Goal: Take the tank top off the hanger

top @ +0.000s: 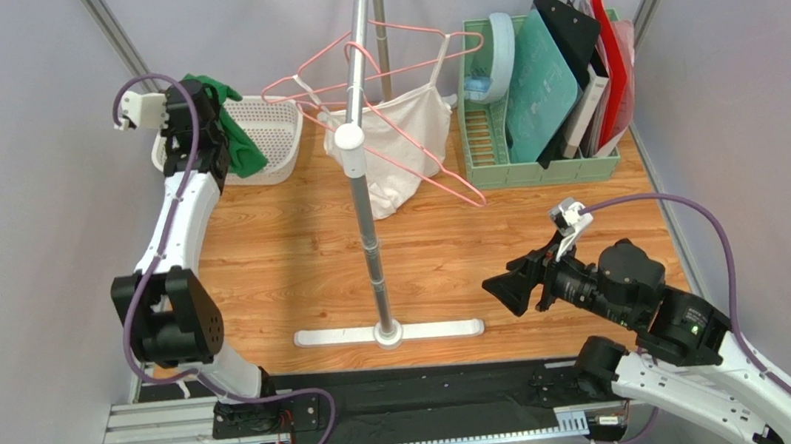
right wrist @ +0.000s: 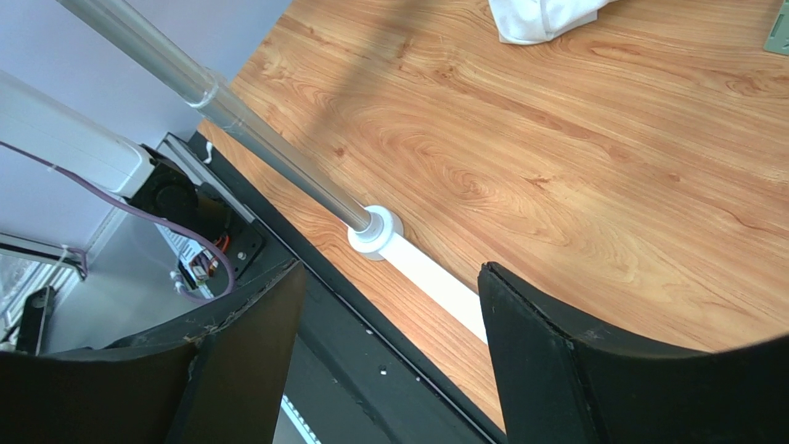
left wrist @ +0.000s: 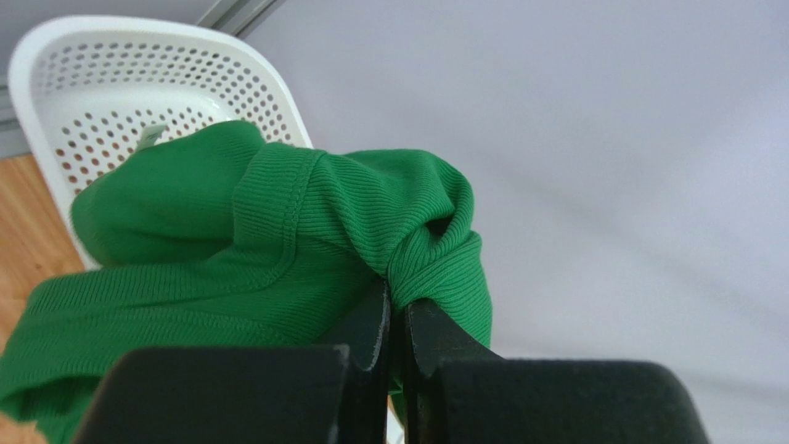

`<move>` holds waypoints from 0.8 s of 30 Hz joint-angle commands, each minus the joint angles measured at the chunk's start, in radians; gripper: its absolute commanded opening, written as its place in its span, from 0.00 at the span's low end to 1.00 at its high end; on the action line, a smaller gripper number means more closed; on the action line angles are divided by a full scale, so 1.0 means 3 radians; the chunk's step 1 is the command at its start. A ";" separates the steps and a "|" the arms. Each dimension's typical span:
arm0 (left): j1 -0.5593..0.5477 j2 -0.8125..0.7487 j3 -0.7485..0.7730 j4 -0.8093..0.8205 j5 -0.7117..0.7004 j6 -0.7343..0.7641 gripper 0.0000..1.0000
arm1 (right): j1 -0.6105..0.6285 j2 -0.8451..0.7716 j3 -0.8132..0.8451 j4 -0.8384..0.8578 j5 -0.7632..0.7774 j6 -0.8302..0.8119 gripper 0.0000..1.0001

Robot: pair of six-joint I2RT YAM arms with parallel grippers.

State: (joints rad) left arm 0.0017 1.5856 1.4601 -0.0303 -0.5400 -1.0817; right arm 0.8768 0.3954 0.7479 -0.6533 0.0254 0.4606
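Two views tell you different things. Your left wrist camera shows the left gripper (left wrist: 396,319) pinched tight on a green ribbed tank top (left wrist: 231,231) above a white perforated plastic basket (left wrist: 111,74). From overhead, the right gripper (top: 508,290) gapes empty over the wood-grain table (top: 281,257), between pale grey walls (top: 19,220).

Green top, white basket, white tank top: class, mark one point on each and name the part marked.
green top (left wrist: 278,231): left wrist view, ribbed edge band.
white basket (left wrist: 120,83): left wrist view, perforated wall.
white tank top (top: 416,117): top external view, front panel below the straps.
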 commanded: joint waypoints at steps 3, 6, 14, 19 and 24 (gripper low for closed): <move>0.0005 0.0670 0.0358 0.0531 0.0066 -0.0387 0.00 | 0.0017 0.0011 0.0156 0.0040 0.0191 -0.0165 0.75; 0.0106 0.1038 0.0588 0.0383 0.0301 -0.0596 0.00 | 0.0017 0.0032 0.0166 0.0045 0.0273 -0.0191 0.76; 0.0291 0.1419 0.0911 0.0116 0.0767 -0.0613 0.82 | 0.0017 0.0150 0.0192 0.0091 0.0222 -0.0129 0.76; 0.0332 0.1189 0.0789 -0.0160 0.0762 -0.0551 0.99 | 0.0017 0.0149 0.0207 0.0071 0.0135 -0.0002 0.76; 0.0383 0.0734 0.0370 -0.0261 0.0792 -0.0602 0.99 | 0.0022 0.0134 0.0243 -0.0021 0.0150 0.0147 0.76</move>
State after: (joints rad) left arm 0.1024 1.9568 1.6333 -0.0811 -0.3199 -1.2522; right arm 0.8768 0.4416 0.7738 -0.6552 0.0765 0.4595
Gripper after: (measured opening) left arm 0.990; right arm 0.761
